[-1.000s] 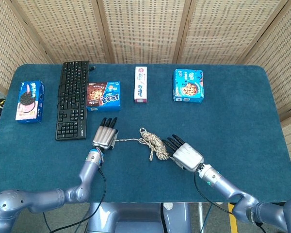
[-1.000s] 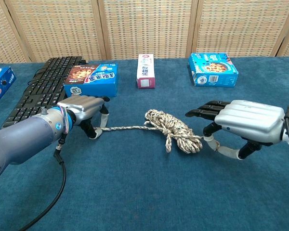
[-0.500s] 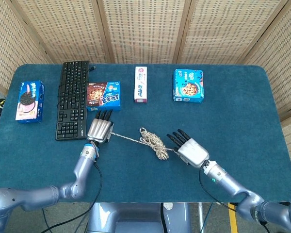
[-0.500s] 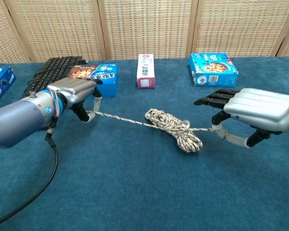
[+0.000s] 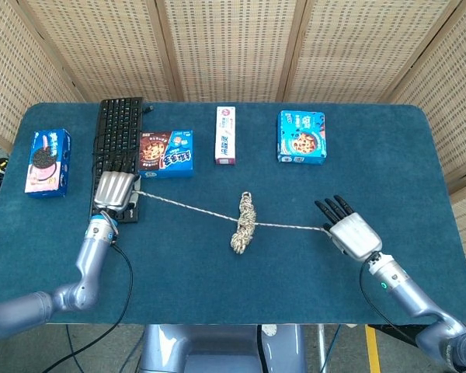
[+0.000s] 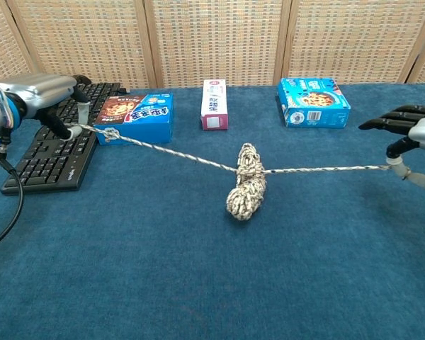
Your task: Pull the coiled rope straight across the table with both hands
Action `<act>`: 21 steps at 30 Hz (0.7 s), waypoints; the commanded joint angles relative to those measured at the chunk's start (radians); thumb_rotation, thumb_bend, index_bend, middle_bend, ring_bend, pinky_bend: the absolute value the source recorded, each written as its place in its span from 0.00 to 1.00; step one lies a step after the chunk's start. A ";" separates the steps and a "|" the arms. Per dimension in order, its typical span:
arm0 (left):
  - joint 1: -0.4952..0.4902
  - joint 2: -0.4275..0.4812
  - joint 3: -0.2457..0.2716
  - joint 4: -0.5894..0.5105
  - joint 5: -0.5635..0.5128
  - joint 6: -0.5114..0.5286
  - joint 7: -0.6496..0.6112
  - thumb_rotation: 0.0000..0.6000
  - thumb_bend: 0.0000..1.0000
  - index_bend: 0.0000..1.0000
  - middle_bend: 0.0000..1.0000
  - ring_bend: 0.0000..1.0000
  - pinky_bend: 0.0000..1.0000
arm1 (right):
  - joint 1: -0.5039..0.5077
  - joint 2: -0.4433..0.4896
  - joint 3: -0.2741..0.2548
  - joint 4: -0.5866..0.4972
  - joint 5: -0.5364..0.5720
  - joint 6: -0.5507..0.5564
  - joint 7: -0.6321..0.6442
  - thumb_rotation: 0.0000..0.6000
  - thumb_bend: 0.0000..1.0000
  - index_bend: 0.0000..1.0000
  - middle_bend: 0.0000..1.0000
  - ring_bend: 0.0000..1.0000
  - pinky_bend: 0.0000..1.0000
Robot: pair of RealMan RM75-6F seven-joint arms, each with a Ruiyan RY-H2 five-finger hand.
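Left hand (image 5: 115, 189) pinches one rope (image 5: 243, 221) end over the keyboard (image 5: 117, 134), right hand (image 5: 350, 231) pinches the other, knot bundle mid-table; box labels unreadable, cookie pictures only.

Table (image 5: 388, 155) cloth was deep teal-blue; rope (image 5: 245, 221) speckled cream and brown; keyboard (image 5: 118, 140) black; both hands silver with black fingers; cookie box (image 5: 165, 153) at eleven o'clock of the coil brown and blue; box (image 5: 301, 137) at one o'clock blue; carton (image 5: 226, 134) at twelve white and pink; screen (image 5: 233, 47) behind woven tan.
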 commanded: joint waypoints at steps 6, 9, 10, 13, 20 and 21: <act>0.028 0.036 0.021 -0.018 0.011 0.003 -0.026 1.00 0.45 0.67 0.00 0.00 0.00 | -0.044 0.029 -0.016 0.046 -0.007 0.046 0.027 1.00 0.59 0.65 0.02 0.00 0.00; 0.031 0.040 0.025 -0.016 0.009 0.007 -0.023 1.00 0.45 0.67 0.00 0.00 0.00 | -0.055 0.033 -0.018 0.062 -0.010 0.058 0.036 1.00 0.59 0.65 0.02 0.00 0.00; 0.033 0.042 0.027 -0.016 0.007 0.009 -0.021 1.00 0.45 0.67 0.00 0.00 0.00 | -0.059 0.034 -0.019 0.071 -0.012 0.062 0.039 1.00 0.59 0.65 0.02 0.00 0.00; 0.034 0.047 0.028 -0.011 0.003 0.012 -0.015 1.00 0.45 0.67 0.00 0.00 0.00 | -0.068 0.034 -0.021 0.091 -0.010 0.065 0.051 1.00 0.59 0.65 0.02 0.00 0.00; 0.040 0.055 0.029 0.007 -0.011 0.009 -0.017 1.00 0.45 0.67 0.00 0.00 0.00 | -0.085 0.025 -0.028 0.148 -0.010 0.063 0.084 1.00 0.59 0.65 0.02 0.00 0.00; 0.040 0.055 0.029 0.010 -0.013 0.008 -0.018 1.00 0.45 0.67 0.00 0.00 0.00 | -0.087 0.023 -0.029 0.154 -0.010 0.062 0.088 1.00 0.59 0.65 0.02 0.00 0.00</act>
